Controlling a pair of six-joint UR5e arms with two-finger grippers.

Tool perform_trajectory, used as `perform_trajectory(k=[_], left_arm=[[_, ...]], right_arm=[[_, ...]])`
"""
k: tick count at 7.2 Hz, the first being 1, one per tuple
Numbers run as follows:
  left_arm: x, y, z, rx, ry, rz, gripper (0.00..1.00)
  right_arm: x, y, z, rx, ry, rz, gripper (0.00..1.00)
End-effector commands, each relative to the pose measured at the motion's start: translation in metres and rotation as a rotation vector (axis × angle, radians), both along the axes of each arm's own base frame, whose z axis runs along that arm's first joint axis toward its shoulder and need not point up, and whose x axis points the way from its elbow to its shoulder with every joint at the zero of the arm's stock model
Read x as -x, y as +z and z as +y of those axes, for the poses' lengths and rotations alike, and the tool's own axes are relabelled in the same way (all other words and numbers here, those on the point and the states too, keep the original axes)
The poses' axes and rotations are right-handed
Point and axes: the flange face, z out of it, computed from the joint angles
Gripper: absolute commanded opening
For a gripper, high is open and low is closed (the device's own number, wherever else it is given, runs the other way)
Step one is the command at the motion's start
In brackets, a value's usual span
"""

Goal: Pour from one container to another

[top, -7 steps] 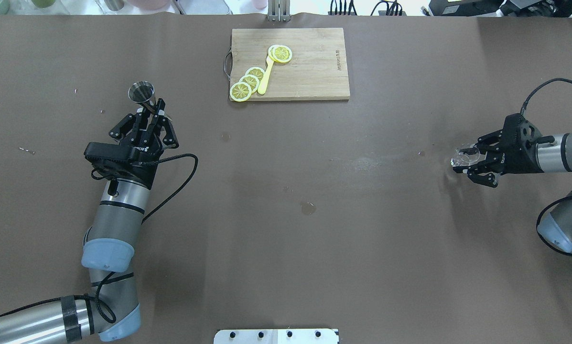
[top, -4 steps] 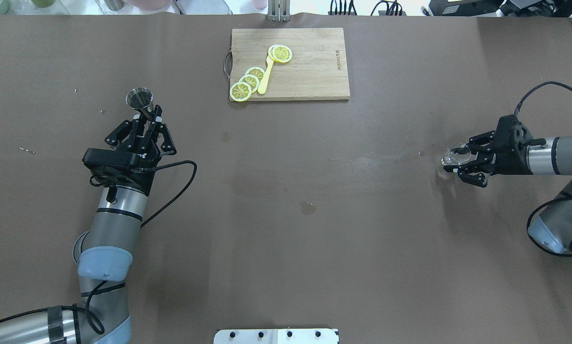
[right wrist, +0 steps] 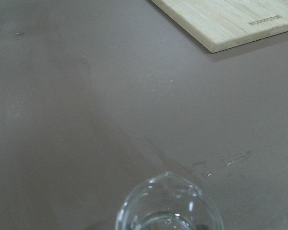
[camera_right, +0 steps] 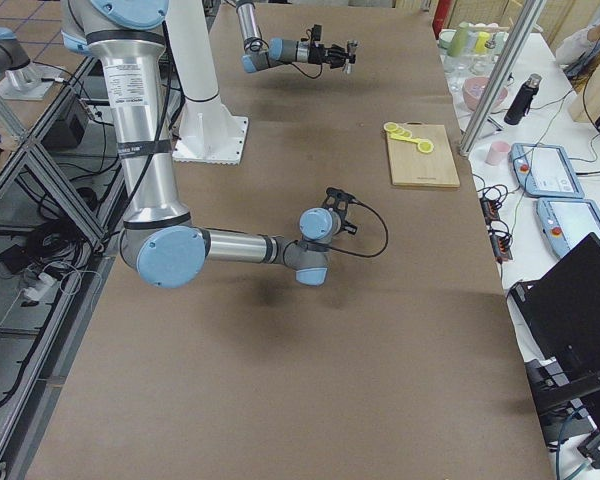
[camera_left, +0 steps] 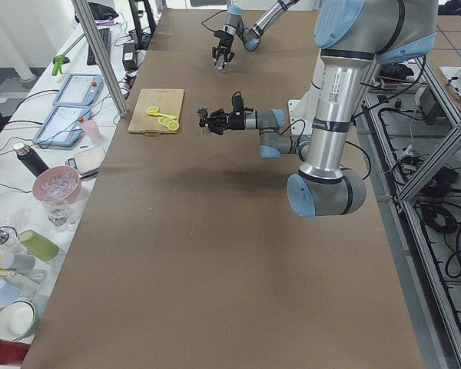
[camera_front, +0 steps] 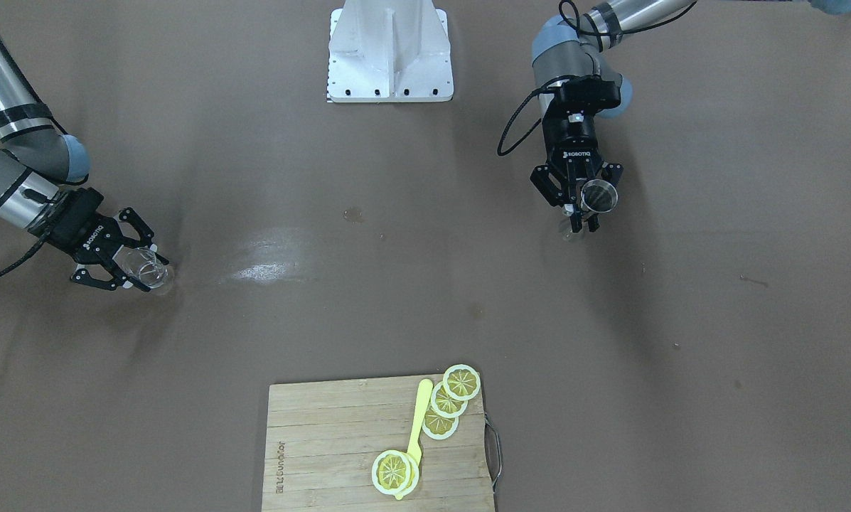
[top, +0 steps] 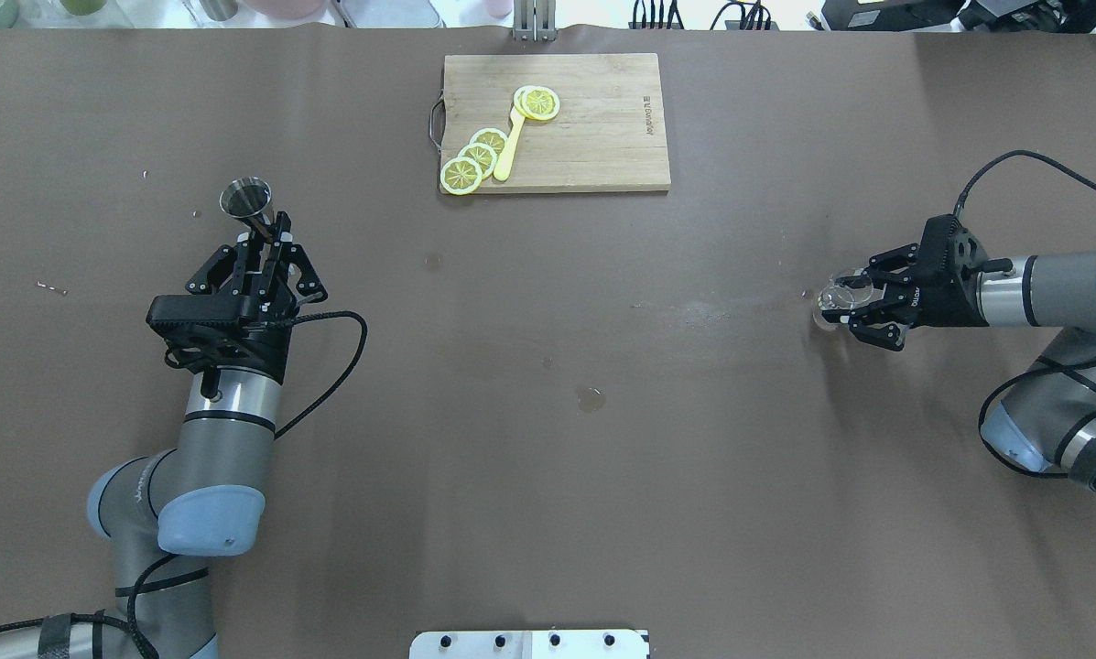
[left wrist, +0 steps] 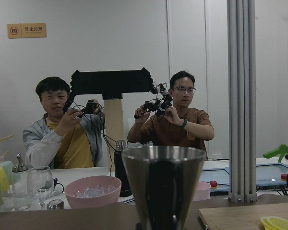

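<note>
Two grippers, each holding something.

Left gripper (top: pixel 269 240) – fingers pinched on the narrow waist of the metal jigger (top: pixel 247 198). The jigger stands upright with its open mouth up, and its upper cone projects past the fingertips. In the side views it hangs clear of the brown surface (top: pixel 548 458), on the robot's left side.

Right gripper (top: pixel 854 298) – fingers pressed against the sides of the small glass cup (top: pixel 839 295). The cup sits between the fingertips at the gripper's front end, rim showing from above. I cannot tell whether its base touches the surface.

The cup and jigger are well apart, towards opposite ends of the surface.

A wooden cutting board (top: pixel 593 137) lies at the far middle edge. It carries lemon slices (top: pixel 474 160) and a yellow spoon (top: pixel 508 151), away from both grippers.
</note>
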Motion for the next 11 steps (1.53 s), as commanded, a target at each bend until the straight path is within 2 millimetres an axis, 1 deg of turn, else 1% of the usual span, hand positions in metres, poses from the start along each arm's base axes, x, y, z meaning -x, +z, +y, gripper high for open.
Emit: perform_trajectory(k=[1, 2, 3, 4, 5, 8, 9, 11], left_arm=[[-0.014, 0.012, 0.013, 0.019, -0.047, -0.007, 0.00], [-0.019, 0.023, 0.014, 0.033, -0.069, 0.007, 0.00], [-0.026, 0.029, 0.018, 0.035, -0.092, -0.001, 0.00], [-0.037, 0.038, 0.021, 0.032, -0.125, 0.004, 0.00], [-0.044, 0.048, 0.020, 0.037, -0.149, 0.001, 0.00], [-0.054, 0.067, 0.019, 0.031, -0.170, -0.051, 0.00], [-0.062, 0.081, 0.021, 0.034, -0.165, -0.080, 0.00], [-0.072, 0.088, 0.032, 0.020, -0.155, -0.066, 0.00]], right_arm=[[0.009, -0.004, -0.004, -0.008, 0.003, -0.005, 0.00], [0.012, -0.007, -0.007, -0.013, 0.009, -0.007, 0.23], [0.016, -0.009, -0.009, -0.018, 0.016, -0.009, 0.46], [0.017, -0.009, -0.009, -0.021, 0.018, -0.009, 0.69], [0.019, -0.008, -0.007, -0.022, 0.016, -0.008, 0.99], [0.020, -0.010, -0.006, -0.027, 0.013, -0.015, 1.00], [0.019, -0.017, -0.006, -0.034, 0.015, -0.026, 1.00], [0.015, -0.035, -0.006, -0.040, 0.017, -0.055, 1.00]])
